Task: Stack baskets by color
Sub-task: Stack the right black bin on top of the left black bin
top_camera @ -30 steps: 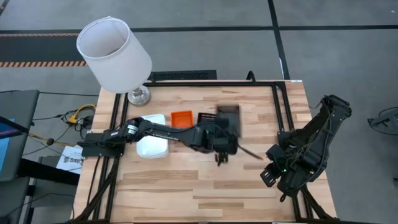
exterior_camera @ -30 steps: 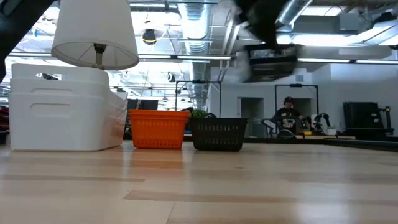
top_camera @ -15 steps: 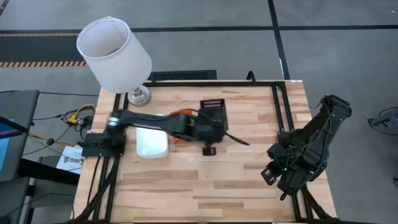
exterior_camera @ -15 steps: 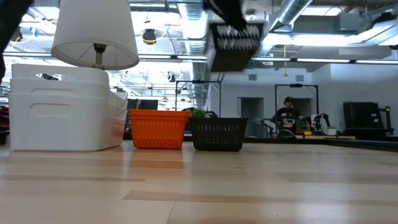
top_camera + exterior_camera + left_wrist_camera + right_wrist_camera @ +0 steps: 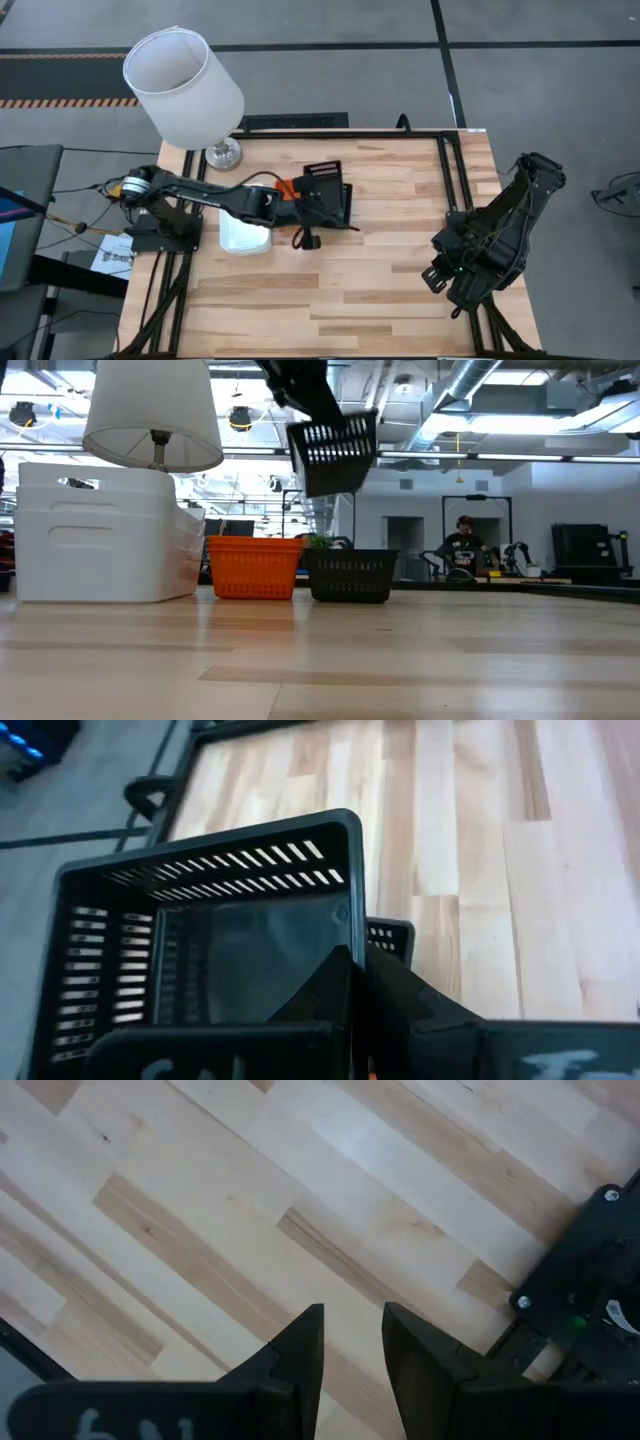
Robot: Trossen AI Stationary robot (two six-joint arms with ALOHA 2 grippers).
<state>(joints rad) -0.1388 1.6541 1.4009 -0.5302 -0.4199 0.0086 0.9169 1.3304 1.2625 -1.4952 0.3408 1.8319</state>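
My left gripper [image 5: 356, 988] is shut on a black slotted basket [image 5: 334, 448], which it carries high over the table. The basket hangs tilted above another black basket [image 5: 350, 576] that rests on its bottom on the wood, next to an orange basket [image 5: 254, 567]. White solid-walled baskets [image 5: 105, 545] stand stacked at the left. From above, the held basket [image 5: 327, 188] covers the lower black one, with the orange basket [image 5: 290, 186] and the white baskets [image 5: 245, 238] to its left. My right gripper [image 5: 352, 1342] waits open over bare wood at the table's right edge. My left gripper holds the black basket by one side wall at its rim [image 5: 346, 932], near a corner. One finger looks to be inside the basket and one outside. The fingers come slanting down from the table's left side. The basket is lifted clear and tilted.
A big white lampshade [image 5: 183, 88] on a metal foot [image 5: 224, 153] stands at the table's far left corner. The black table frame [image 5: 455, 170] runs along the right side. Bare wood [image 5: 350, 290] fills the near half of the table.
My left gripper has carried the black basket toward the table's left edge and a little up. It has gone from the middle of the table to above the black basket on the wood. The held basket has tipped further.
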